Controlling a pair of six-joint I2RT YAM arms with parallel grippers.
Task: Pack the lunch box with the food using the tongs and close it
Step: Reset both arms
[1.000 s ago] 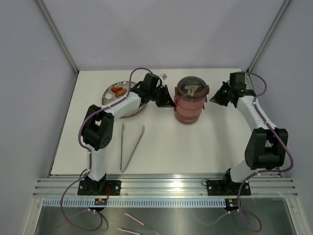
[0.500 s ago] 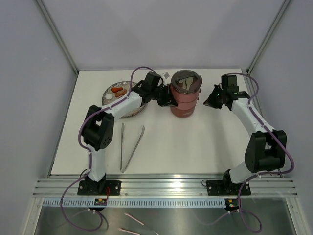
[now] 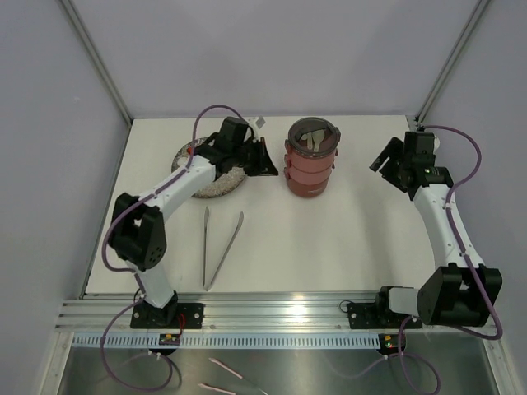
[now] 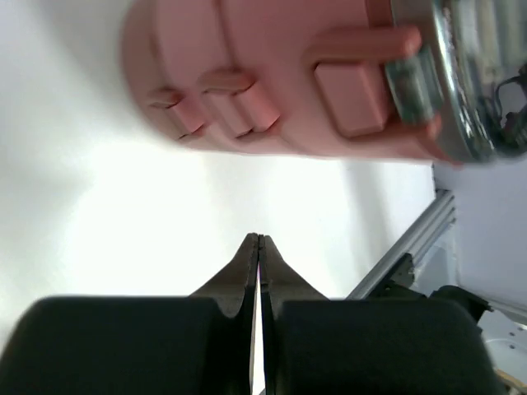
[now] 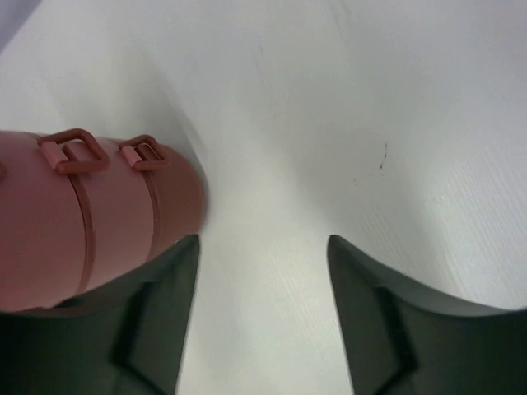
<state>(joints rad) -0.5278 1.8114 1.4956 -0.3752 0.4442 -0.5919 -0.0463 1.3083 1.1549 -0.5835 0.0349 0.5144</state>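
Standing upright at the far middle of the white table (image 3: 346, 247), the lunch box (image 3: 310, 164) appeared as one stack of dark-red round tiers, its top face dark with pale cutlery showing in it; whether a lid sat on it could not be told from above. In the left wrist view the lunch box (image 4: 280, 82) showed paired clasps down its side and a shiny rim at one end. In the right wrist view the lunch box (image 5: 82, 222) showed two wire loop latches. The left gripper (image 3: 267, 159) hung just beside the stack on its left, not touching, jaws pressed together with nothing between them; its wrist camera confirmed the left gripper (image 4: 259, 247) tips met in a single seam above bare table. The right gripper (image 3: 381, 160) was well apart from the stack on its right side, pointing toward it. From the wrist, the right gripper (image 5: 263, 247) had its jaws standing apart and empty, with the stack off to the left of the gap. The grey speckled plate (image 3: 218, 186) lay left of the lunch box, largely under the left arm. One red-orange bit of food (image 3: 192, 151) was visible at its far-left edge. The tongs (image 3: 226, 247) lay flat on the table nearer than the plate, V open toward the far side, untouched by either gripper.
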